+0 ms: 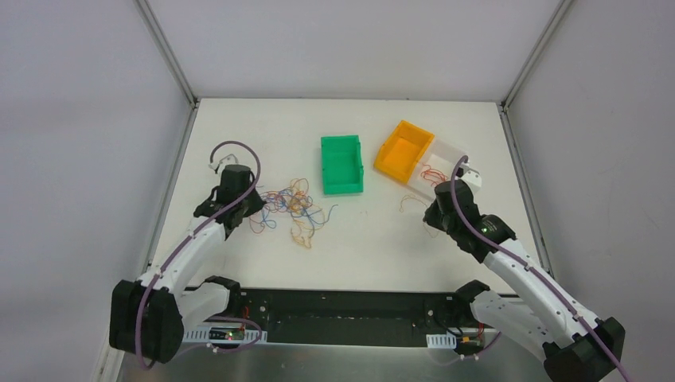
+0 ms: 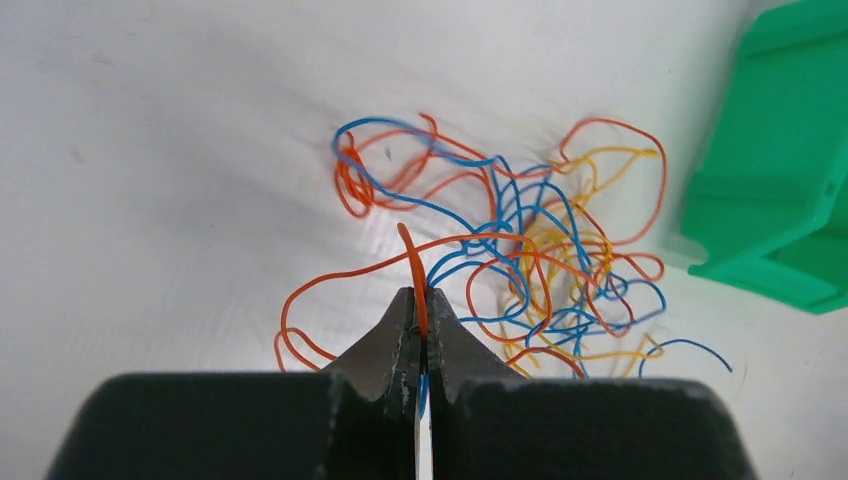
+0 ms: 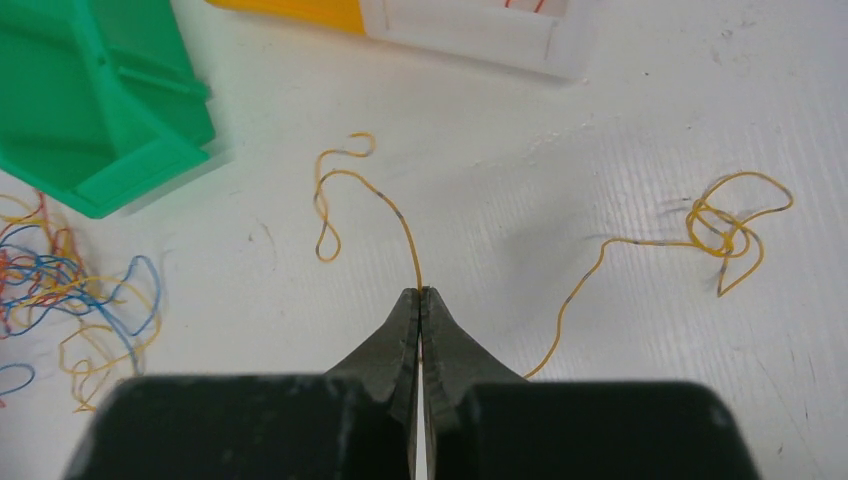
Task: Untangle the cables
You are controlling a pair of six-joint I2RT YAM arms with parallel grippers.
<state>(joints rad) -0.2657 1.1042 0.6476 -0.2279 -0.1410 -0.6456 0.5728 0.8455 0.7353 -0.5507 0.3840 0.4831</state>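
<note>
1. Top external view: a white counter (image 1: 374,255) carries everything, with the left arm reaching over its left half and the right arm over its right.
2. A green bin (image 1: 342,163) stands mid-counter. To its right, an orange bin (image 1: 403,150) and a clear bin (image 1: 452,159) sit touching.
3. The cables (image 1: 290,203) lie mostly as one loose tangle of orange, blue and yellow loops, flat on the counter just left of the green bin.
4. A yellow strand (image 3: 400,215) lies apart from the tangle, near the clear bin. More yellow wire emerges beneath the gripper and ends in a small knot.
5. The left fingers (image 2: 395,335) are clenched on an orange strand (image 2: 412,255) at the tangle's near edge — a bit of blue shows lower in the gap.
6. The right fingers (image 3: 395,335) are pinched tight on the yellow strand, right at their tips.
</note>
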